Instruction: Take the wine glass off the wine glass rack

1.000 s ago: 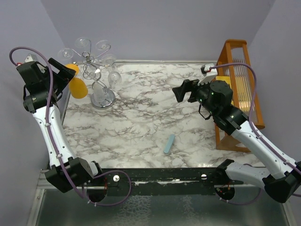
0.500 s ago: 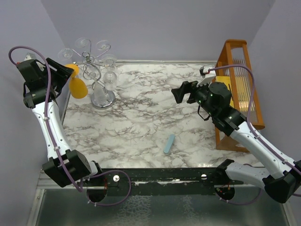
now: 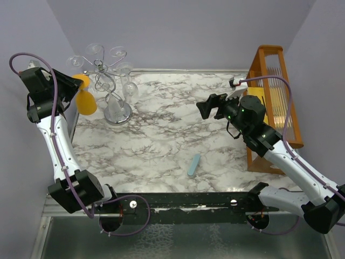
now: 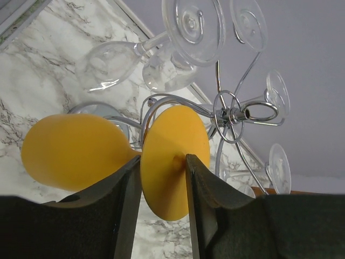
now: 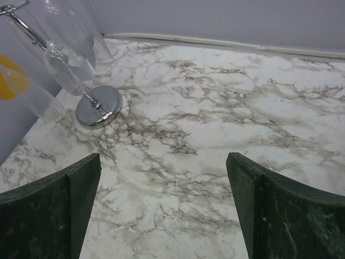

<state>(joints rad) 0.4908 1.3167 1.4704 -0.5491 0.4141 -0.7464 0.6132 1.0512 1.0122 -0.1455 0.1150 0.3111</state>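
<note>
left gripper (image 4: 161,162) fingers either side of orange wine glass (image 4: 75,151) on far-left wire rack (image 4: 237,114), stem mostly hidden, grip unclear, right gripper (image 5: 161,162) fingers spread wide, clear glasses (image 4: 191,24) cut off

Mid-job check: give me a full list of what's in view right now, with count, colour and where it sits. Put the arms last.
wine glass rack: one, silvery wire, far left corner of the table
orange wine glass: one, orange, hanging on the rack's left side
clear wine glasses: at least four, clear, hanging around the rack
wooden rack: one, orange, right edge
small bar: one, light blue, lying near the middle front
table: one, white-grey marble
left gripper: one, black, fingers either side of the orange glass's foot end, contact unclear
right gripper: one, black, open, above the table's right half
</note>
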